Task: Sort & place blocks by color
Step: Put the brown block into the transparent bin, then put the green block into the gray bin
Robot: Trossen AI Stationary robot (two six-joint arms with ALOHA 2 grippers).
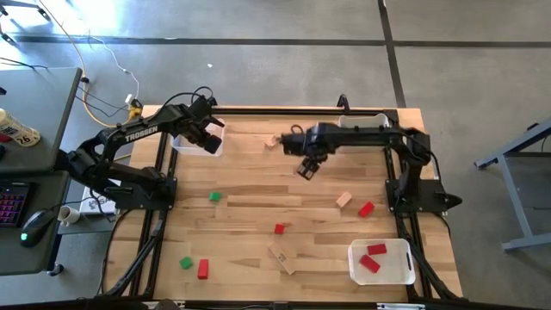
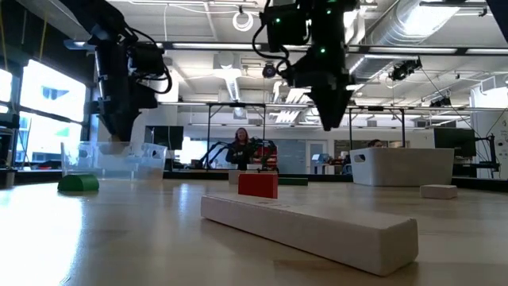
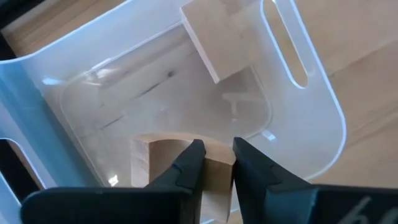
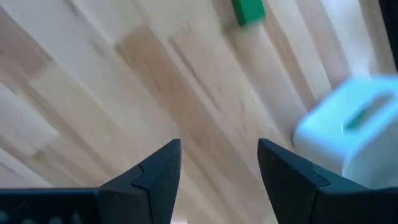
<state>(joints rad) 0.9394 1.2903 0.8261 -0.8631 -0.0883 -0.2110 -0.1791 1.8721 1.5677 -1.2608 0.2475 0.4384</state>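
Observation:
My left gripper (image 3: 217,167) hangs over the clear bin (image 1: 191,145) at the table's far left and is shut on a tan block (image 3: 160,167). Another tan block (image 3: 214,40) lies on that bin's floor. My right gripper (image 4: 219,163) is open and holds nothing, above bare table near the middle (image 1: 306,168). Loose on the table lie three green blocks (image 1: 214,196) (image 1: 185,263), three red blocks (image 1: 279,228) (image 1: 366,208) (image 1: 203,269), and tan ones (image 1: 274,142) (image 1: 343,200), plus a tan bar (image 1: 282,258). My left gripper pinches the tan block between its two fingers, with wood showing in the narrow gap (image 3: 217,177). The fingers (image 3: 186,168) come from above, pointing down into the clear bin. Whether the block hangs clear or rests on the bin's floor, I cannot tell.
A clear bin (image 1: 405,269) at the near right holds two red blocks (image 1: 372,258). A white bin (image 1: 366,120) stands at the far right. In the low view the tan bar (image 2: 309,226) lies close in front, with a red block (image 2: 258,184) behind it. People show far off in the room.

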